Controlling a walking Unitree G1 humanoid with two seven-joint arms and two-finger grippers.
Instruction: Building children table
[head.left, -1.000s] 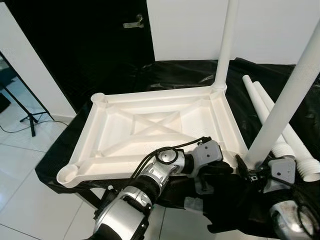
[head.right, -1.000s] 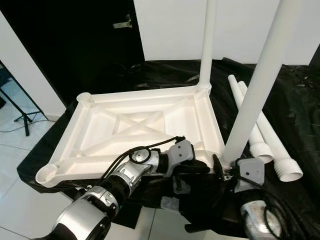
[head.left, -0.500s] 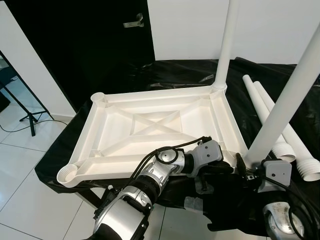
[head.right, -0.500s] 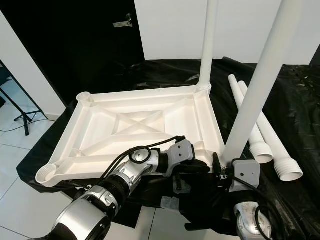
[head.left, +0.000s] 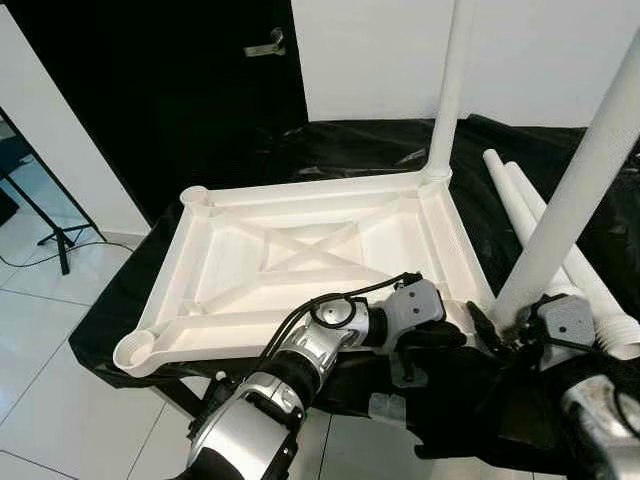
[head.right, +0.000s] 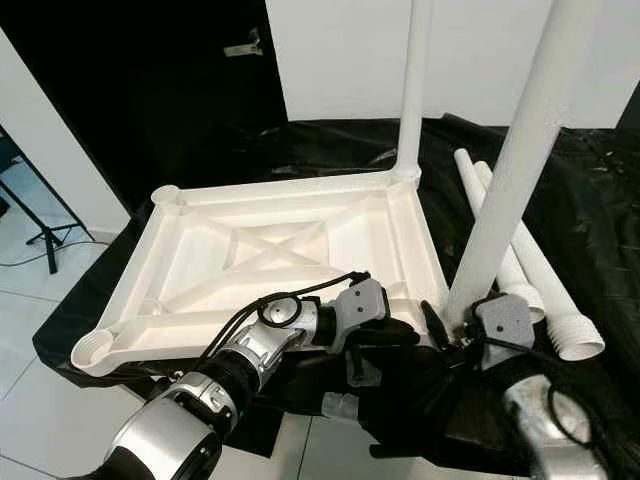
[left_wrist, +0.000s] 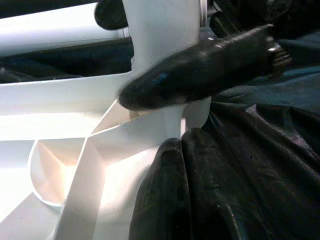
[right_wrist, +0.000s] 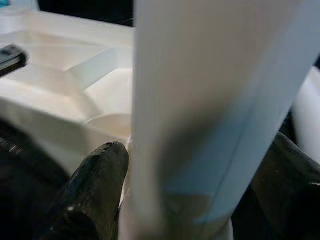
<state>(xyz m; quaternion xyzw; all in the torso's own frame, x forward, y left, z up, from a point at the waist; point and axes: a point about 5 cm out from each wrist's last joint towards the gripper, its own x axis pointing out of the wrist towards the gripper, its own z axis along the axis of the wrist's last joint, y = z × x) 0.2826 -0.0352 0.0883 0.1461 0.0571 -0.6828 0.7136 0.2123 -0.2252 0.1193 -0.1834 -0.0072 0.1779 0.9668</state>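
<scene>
A: What takes up most of the scene?

B: A crumpled black plastic sheet (head.left: 330, 150) spread over a low surface, and lying on it an upturned white plastic children's table top (head.left: 300, 265), underside up, with ribbed cross-bracing and round sockets at its corners. Behind stand a black door (head.left: 170, 80) and a white wall (head.left: 540, 50); white floor tiles (head.left: 50, 330) show on the left.

A: And the legs?

B: One white plastic tube leg (head.left: 450, 90) stands upright in the far right corner socket. A second white tube leg (head.left: 580, 190) rises, slightly tilted, from the near right corner. Two spare white tube legs (head.left: 540, 220) lie side by side on the sheet, to the right of the top.

A: Where are the arms?

B: The left silver arm (head.left: 300, 365) reaches across from the near left, and the left gripper (left_wrist: 170, 200) sits at the near right corner, its two black fingers (left_wrist: 200, 75) closed together at the rim. It is closed, gripping the rim.

A: And the other?

B: The right gripper (right_wrist: 200, 200) is just right of that corner, clenched around the base of the second white tube leg, one black finger (right_wrist: 95, 185) on each side of the tube. The leg's foot sits at the socket; whether it is fully seated cannot be told.
</scene>
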